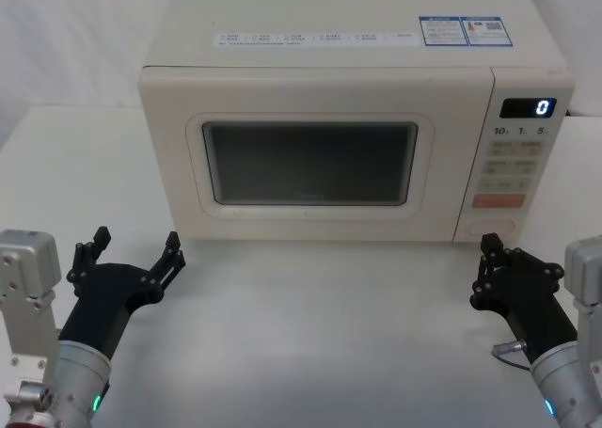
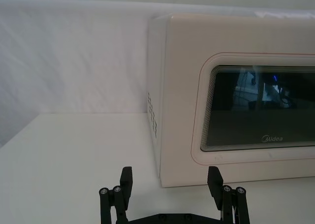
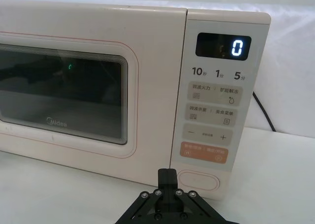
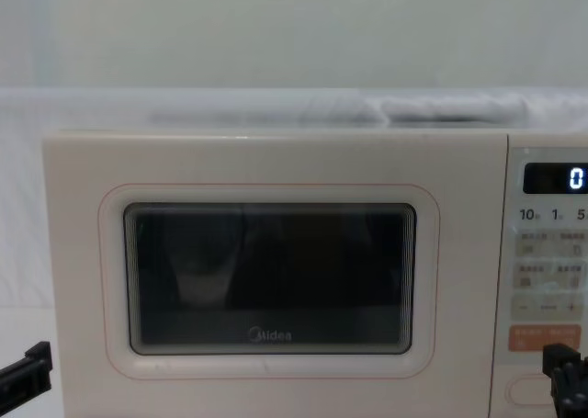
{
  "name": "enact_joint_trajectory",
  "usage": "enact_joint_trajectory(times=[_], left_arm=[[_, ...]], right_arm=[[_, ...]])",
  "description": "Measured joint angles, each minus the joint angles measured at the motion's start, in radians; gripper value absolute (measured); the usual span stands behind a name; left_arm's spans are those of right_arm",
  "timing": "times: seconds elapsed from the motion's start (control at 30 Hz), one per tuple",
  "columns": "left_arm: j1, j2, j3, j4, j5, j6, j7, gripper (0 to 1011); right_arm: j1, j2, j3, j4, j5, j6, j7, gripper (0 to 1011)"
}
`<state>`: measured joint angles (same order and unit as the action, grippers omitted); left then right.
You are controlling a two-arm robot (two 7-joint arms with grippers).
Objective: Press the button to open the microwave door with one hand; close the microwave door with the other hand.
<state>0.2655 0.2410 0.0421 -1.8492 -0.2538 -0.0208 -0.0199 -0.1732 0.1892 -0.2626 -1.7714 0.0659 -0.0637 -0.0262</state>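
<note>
While the microwave door sits shut on the microwave at the counter's far edge, my left pincer hovers spread wide and empty. My right pincer, pinched closed on nothing, points at the button, just short of it.

The microwave stands on the table at twelve o'clock, toward the far edge. Its door takes up the front from the left side across, shut flush, and the control panel sits at the door's three o'clock. On the panel, the display is at twelve and the button at six. The left gripper lies at eight o'clock before the door's near left corner; the right gripper lies at four o'clock, just before the button.
</note>
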Motion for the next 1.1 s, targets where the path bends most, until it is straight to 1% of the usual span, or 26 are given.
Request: enact_joint_trajectory(times=[0.4, 0.53, 0.87, 0.97, 1.1], left_arm=[[0.000, 0.000, 0.000, 0.000, 0.000, 0.000, 0.000, 1001], [0.000, 0.000, 0.000, 0.000, 0.000, 0.000, 0.000, 1001], [0.000, 0.000, 0.000, 0.000, 0.000, 0.000, 0.000, 1001], [0.000, 0.000, 0.000, 0.000, 0.000, 0.000, 0.000, 1001], [0.000, 0.000, 0.000, 0.000, 0.000, 0.000, 0.000, 1001]], right_arm=[[0.000, 0.000, 0.000, 0.000, 0.000, 0.000, 0.000, 0], [0.003, -0.005, 0.003, 0.000, -0.002, 0.010, 0.011, 0], [0.007, -0.025, 0.037, -0.014, -0.014, 0.084, 0.041, 0], [0.009, -0.029, 0.048, -0.018, -0.008, 0.097, 0.051, 0], [0.020, -0.034, 0.072, -0.022, 0.015, 0.130, 0.084, 0]])
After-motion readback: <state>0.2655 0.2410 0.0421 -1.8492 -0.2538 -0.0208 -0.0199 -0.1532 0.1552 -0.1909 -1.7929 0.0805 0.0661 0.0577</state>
